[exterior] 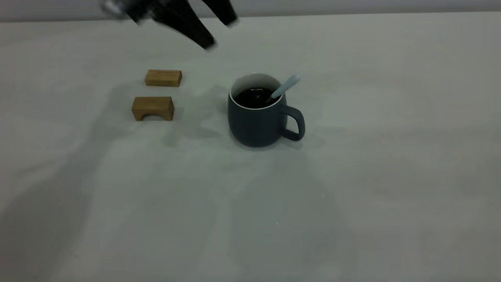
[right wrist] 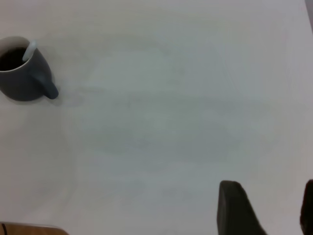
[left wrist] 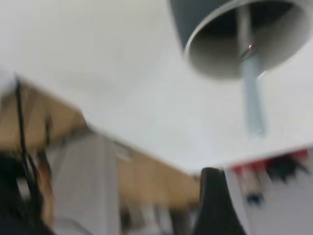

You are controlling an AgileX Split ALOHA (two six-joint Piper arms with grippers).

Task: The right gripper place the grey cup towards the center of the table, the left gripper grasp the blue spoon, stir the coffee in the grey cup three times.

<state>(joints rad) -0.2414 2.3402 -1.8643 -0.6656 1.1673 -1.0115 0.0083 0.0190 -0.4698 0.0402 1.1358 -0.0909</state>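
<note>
The table [exterior: 352,176] is stretching out as a wide, pale grey-white matte surface, carrying soft shadows across its near half and meeting a lighter wall along the far edge. In the left wrist view, blurred room clutter is showing past the table's edge: tan wooden furniture and grey upright panels.

The grey cup [exterior: 258,117] is standing upright near the middle of the table, its loop handle pointing toward the right arm's side. It is holding the coffee [exterior: 254,97], a dark, nearly black pool lying below the white rim. The blue spoon [exterior: 287,86] is leaning in the cup with its bowl down in the liquid and its pale blue handle sticking out over the rim on the handle side.

Two brown wooden blocks [exterior: 158,93] are sitting well apart from the cup on the left arm's side, one behind the other; the nearer one is showing an arched cut-out underneath.

The left gripper [exterior: 219,29] is hanging above the far edge of the table, above and beyond the blocks, with its black fingers [exterior: 197,33] spread apart and gripping nothing. The right gripper [right wrist: 266,210] is showing only in its own wrist view, far from the cup, fingers parted and empty.
</note>
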